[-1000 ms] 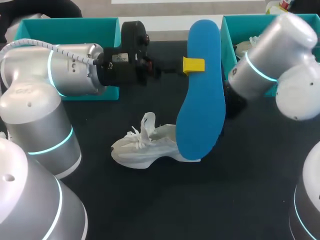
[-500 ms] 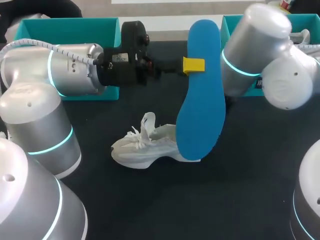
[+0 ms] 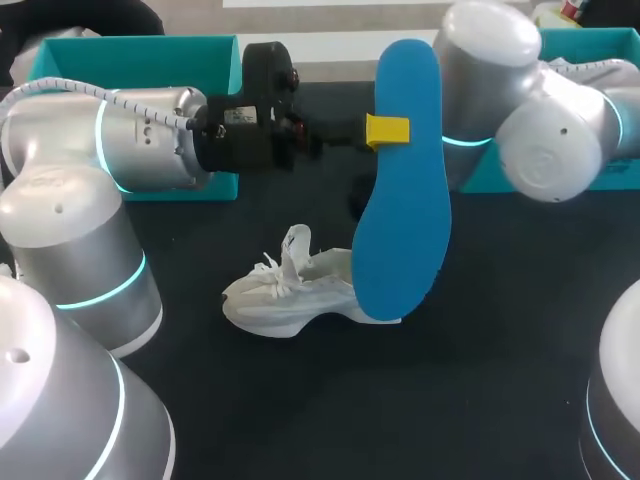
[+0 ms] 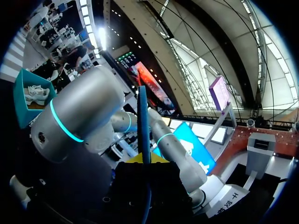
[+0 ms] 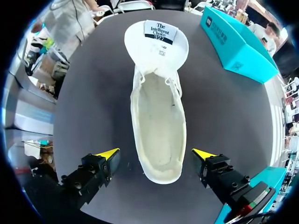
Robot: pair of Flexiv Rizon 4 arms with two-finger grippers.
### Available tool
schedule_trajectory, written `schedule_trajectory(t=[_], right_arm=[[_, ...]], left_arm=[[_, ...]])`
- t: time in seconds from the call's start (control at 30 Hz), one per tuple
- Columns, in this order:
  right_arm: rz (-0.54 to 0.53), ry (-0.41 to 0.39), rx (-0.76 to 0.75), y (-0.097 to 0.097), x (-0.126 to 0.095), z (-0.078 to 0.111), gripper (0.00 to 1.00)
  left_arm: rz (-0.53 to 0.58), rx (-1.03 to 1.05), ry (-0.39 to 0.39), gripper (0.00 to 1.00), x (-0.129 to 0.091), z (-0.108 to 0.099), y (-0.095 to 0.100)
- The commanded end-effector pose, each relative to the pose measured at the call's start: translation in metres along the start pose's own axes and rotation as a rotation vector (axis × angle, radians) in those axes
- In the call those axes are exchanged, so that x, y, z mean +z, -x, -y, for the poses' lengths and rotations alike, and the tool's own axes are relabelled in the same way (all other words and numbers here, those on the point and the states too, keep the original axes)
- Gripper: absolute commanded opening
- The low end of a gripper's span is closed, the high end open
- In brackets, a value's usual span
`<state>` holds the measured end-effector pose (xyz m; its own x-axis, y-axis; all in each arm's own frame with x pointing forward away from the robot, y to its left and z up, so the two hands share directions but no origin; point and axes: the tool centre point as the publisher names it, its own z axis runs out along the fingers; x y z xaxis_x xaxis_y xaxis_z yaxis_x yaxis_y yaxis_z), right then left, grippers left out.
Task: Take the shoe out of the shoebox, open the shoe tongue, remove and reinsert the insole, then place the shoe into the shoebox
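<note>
Right arm (image 3: 520,110) has swung in from the right box toward the middle over the last second and now sits just behind the insole (image 3: 400,200). Left arm, insole and shoe (image 3: 290,290) haven't shifted. Left hand (image 3: 387,130) is clamped on the blue insole about a third down from its upper end, one yellow tip flat on the near face. The left wrist view shows the insole edge-on (image 4: 142,121) running up out of that hand (image 4: 142,158). It stands upright over the bench (image 3: 500,350); its lower end overlaps the shoe's heel in the head view, contact can't be judged. White shoe lies on the bench mid-way between the two teal boxes, tongue (image 5: 156,39) standing up at the front of the opening. There's a printed label (image 5: 160,31) on the tongue's inner face. Right hand (image 5: 156,155) hangs above the shoe's heel end (image 5: 159,135), fingers spread wide either side of it and not touching it. Shoe interior is bare in that view. Left teal box (image 3: 130,60) sits behind the left arm. Right teal box (image 3: 600,40) is mostly blocked by the right arm, with another white shoe (image 3: 585,68) showing inside.
</note>
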<state>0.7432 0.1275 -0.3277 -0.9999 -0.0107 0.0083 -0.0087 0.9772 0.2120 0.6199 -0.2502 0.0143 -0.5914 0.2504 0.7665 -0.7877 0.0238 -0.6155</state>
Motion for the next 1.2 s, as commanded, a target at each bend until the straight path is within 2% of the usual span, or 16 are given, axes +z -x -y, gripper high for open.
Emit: schedule_trajectory(t=[0.03, 0.87, 0.9, 0.97, 1.07, 1.2], right_arm=[[0.001, -0.013, 0.0, 0.001, 0.002, -0.003, 1.0], [0.001, -0.013, 0.0, 0.001, 0.002, -0.003, 1.0], [0.001, -0.034, 0.016, 0.003, 0.0, -0.003, 1.0], [0.025, -0.013, 0.034, 0.007, -0.007, -0.006, 1.0], [0.023, -0.03, 0.036, 0.013, -0.012, -0.014, 1.0], [0.022, -0.021, 0.038, 0.018, -0.006, -0.023, 1.0]], left_arm=[[0.0, 0.001, -0.002, 0.0, 0.002, -0.001, 0.001], [0.0, 0.001, -0.002, 0.0, 0.002, -0.001, 0.001], [0.0, 0.001, -0.002, 0.0, 0.002, -0.001, 0.001], [0.0, 0.001, -0.002, 0.0, 0.002, -0.001, 0.001], [0.0, 0.001, -0.002, 0.0, 0.002, -0.001, 0.001], [0.0, 0.001, -0.002, 0.0, 0.002, -0.001, 0.001]])
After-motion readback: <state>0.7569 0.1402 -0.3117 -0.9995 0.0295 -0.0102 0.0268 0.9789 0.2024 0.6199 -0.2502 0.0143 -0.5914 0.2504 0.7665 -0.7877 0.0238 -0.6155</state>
